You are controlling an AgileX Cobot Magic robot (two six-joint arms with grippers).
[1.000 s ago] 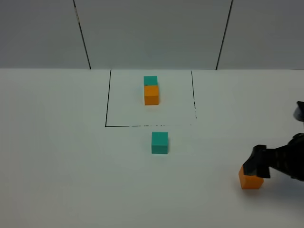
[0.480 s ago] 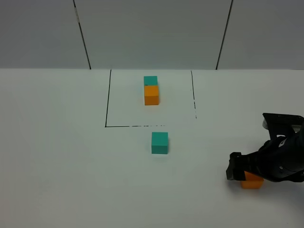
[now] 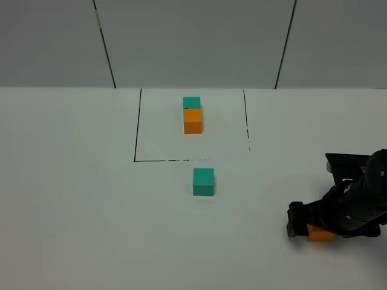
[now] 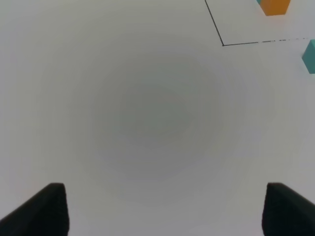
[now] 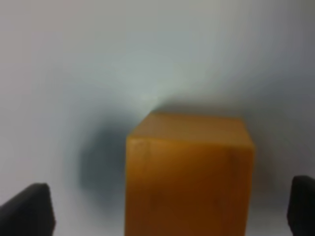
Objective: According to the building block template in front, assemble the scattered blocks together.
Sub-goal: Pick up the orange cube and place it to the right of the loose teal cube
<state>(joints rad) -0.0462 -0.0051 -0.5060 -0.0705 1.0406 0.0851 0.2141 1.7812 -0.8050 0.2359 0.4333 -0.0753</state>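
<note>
Near right of the surface (image 3: 91, 199): right end effector (image 5: 165, 206) down low at surface level, straddling the loose orange cube (image 3: 318, 234). Its wrist view shows the dark fingers (image 5: 27, 209) standing apart, one on either side of the cube, with bare surface showing between each finger and the cube's faces. No contact seen. The cube sits flat on the surface. From the high camera the arm's black body covers most of it; only a strip of orange shows.

Left end effector (image 4: 165, 209): out of the high camera's view. Its own camera shows two fingertips spread wide with nothing between them, only bare white surface.

Further out, about mid-surface: loose teal cube (image 3: 203, 181), flat and alone, well apart from the orange cube and off to its left. It lies just outside the near line of the black-lined frame (image 3: 136, 127).

Inside the frame, toward its far side: the template (image 3: 193, 118), an orange block nearer and a teal block behind it, touching in a row running away from the camera.

Beyond: grey wall panels (image 3: 193, 42) with dark seams.
</note>
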